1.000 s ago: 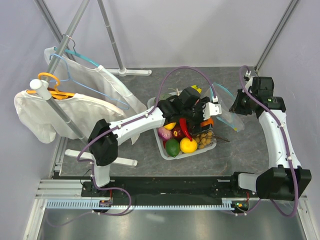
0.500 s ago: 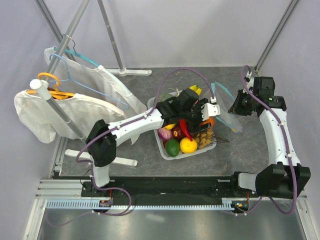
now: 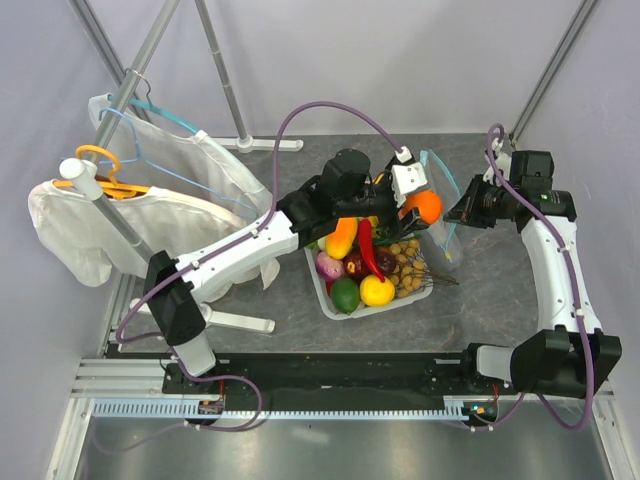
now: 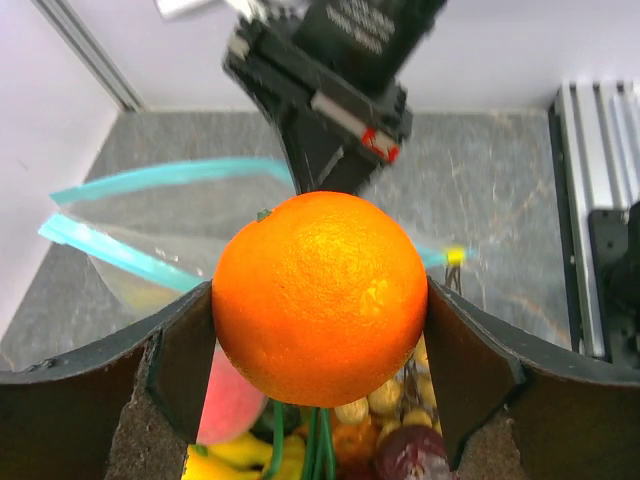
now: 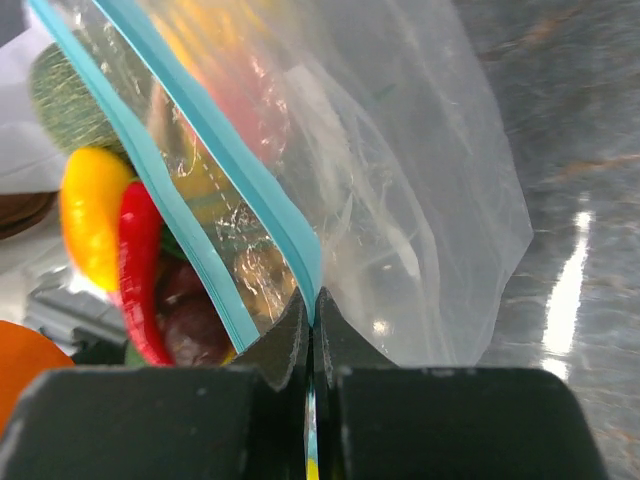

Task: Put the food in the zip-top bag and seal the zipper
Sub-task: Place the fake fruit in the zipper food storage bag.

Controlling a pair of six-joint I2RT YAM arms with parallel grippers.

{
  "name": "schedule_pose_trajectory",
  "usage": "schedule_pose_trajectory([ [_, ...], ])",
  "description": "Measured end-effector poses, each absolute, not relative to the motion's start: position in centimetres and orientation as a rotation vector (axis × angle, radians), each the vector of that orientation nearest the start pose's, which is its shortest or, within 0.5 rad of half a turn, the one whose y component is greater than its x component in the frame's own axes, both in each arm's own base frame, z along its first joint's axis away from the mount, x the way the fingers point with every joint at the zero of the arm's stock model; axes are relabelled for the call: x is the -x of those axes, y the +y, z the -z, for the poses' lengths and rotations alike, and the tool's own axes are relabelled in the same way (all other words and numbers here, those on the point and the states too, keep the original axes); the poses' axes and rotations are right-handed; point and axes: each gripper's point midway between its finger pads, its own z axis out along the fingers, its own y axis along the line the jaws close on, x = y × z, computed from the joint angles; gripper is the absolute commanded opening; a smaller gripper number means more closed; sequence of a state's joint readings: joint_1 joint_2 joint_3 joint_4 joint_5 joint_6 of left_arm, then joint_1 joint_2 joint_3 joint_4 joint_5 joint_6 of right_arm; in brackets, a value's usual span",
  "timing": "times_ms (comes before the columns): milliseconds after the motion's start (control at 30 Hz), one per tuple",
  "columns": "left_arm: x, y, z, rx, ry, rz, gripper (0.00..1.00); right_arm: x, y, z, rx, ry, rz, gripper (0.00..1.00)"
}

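Note:
My left gripper [image 3: 424, 206] is shut on a round orange [image 3: 428, 207], one piece of the food, lifted above the tray; in the left wrist view the orange [image 4: 320, 295] fills the gap between both fingers. Just right of it hangs the clear zip-top bag [image 3: 447, 225], its mouth open and facing the orange. My right gripper [image 3: 464, 212] is shut on one lip of the teal zipper [image 5: 235, 175], pinched at the fingertips [image 5: 313, 312]. The other zipper strip [image 4: 165, 173] curves apart from it. More food lies in the tray: a lemon [image 3: 377, 290], a lime [image 3: 345, 295] and a red chili [image 3: 368, 250].
A white tray [image 3: 318, 280] holding the remaining food sits at the table's middle. A clothes rack [image 3: 120, 100] with orange and light-blue hangers and white garments [image 3: 90, 225] fills the left side. Its foot bar [image 3: 240, 322] lies by the left arm's base.
My left gripper closed on the orange, lifted it out of the tray and carried it up and right to the bag's mouth. The right gripper kept its hold and raised the bag slightly.

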State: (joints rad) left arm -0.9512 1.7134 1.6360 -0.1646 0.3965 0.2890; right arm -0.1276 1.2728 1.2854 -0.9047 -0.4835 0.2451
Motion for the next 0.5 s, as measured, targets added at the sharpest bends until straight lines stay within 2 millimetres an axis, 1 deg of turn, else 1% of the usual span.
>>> schedule_pose_trajectory([
  [33, -26.3, -46.7, -32.7, -1.290, 1.319, 0.833, 0.66, -30.4, 5.6, -23.0, -0.234, 2.414, -0.675, 0.00],
  [133, -26.4, -47.2, -33.9, -1.249, 1.285, 0.855, 0.66, -30.1, 6.7, -23.5, -0.206, 2.405, -0.769, 0.00],
  [267, -27.1, -48.0, -34.8, -1.198, 1.257, 0.875, 0.66, -29.4, 7.8, -23.4, -0.192, 2.411, -0.862, 0.00],
  [367, -27.9, -49.1, -34.3, -1.168, 1.270, 0.898, 0.67, -29.1, 8.2, -23.2, -0.185, 2.415, -0.901, 0.00],
  [500, -28.9, -50.4, -32.4, -1.158, 1.311, 0.917, 0.67, -28.9, 8.5, -23.4, -0.177, 2.410, -0.927, 0.00],
])
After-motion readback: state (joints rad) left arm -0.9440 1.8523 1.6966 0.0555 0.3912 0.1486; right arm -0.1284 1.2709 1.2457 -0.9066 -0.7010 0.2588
